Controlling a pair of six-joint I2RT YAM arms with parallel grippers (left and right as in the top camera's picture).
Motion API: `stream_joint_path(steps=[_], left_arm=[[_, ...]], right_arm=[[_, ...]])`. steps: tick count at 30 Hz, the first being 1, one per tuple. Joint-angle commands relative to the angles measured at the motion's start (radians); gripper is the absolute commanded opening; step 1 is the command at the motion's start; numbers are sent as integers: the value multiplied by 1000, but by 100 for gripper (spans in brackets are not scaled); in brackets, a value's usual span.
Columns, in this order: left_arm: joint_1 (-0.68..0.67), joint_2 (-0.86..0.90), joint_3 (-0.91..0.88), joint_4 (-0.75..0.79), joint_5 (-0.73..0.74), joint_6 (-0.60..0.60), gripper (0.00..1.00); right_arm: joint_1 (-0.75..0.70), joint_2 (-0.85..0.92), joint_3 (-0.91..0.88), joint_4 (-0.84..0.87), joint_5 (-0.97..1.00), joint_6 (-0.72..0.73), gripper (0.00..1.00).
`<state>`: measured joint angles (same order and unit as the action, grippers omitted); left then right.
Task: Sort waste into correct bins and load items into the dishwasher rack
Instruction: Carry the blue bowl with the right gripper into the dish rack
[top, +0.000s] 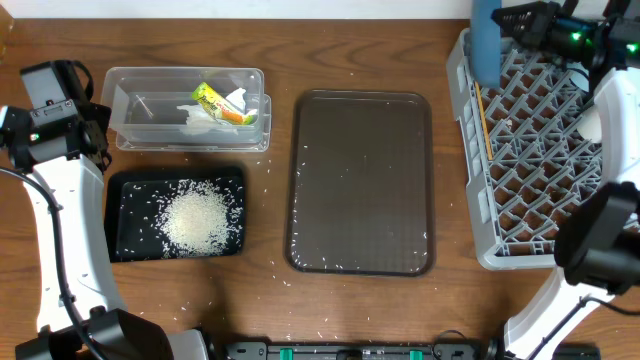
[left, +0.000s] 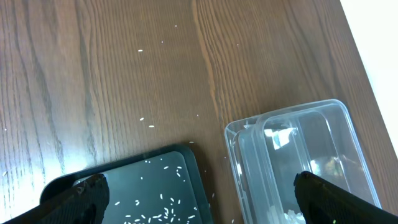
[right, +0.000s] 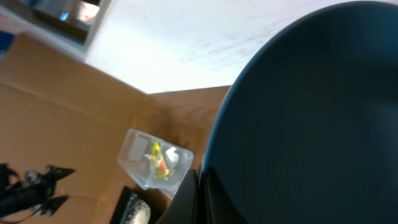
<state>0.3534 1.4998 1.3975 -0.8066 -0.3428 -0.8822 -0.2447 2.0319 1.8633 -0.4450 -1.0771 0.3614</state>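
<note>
A lab bench staged as a kitchen: wood-grain table, grey dishwasher rack, brown serving tray

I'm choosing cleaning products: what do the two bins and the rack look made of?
Clear tub: transparent, glossy plastic; the snack wrapper shows through its walls.
Black tray: probably plastic, smooth with a slight sheen.
Dishwasher rack: seemingly moulded grey plastic, matte, formed as an open lattice.

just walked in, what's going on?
The right gripper holds the wide dark-blue bowl on edge at a corner of the grey plastic lattice rack. The left gripper hangs open above the clear plastic tub and shallow black tray. A crumpled white napkin and yellow-green wrapper are in the tub, white rice in the tray.
</note>
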Motion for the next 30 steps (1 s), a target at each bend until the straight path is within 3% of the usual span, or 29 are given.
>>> stream_joint_path(steps=[1, 22, 30], left_arm=[[3, 3, 9, -4, -6, 10, 98], [3, 3, 9, -4, -6, 10, 97], [3, 3, 9, -4, -6, 10, 98]], right_arm=[[-24, 53, 2, 64, -160, 83, 1], [-108, 91, 2, 122, -158, 408, 1], [-100, 91, 2, 347, -294, 620, 1]])
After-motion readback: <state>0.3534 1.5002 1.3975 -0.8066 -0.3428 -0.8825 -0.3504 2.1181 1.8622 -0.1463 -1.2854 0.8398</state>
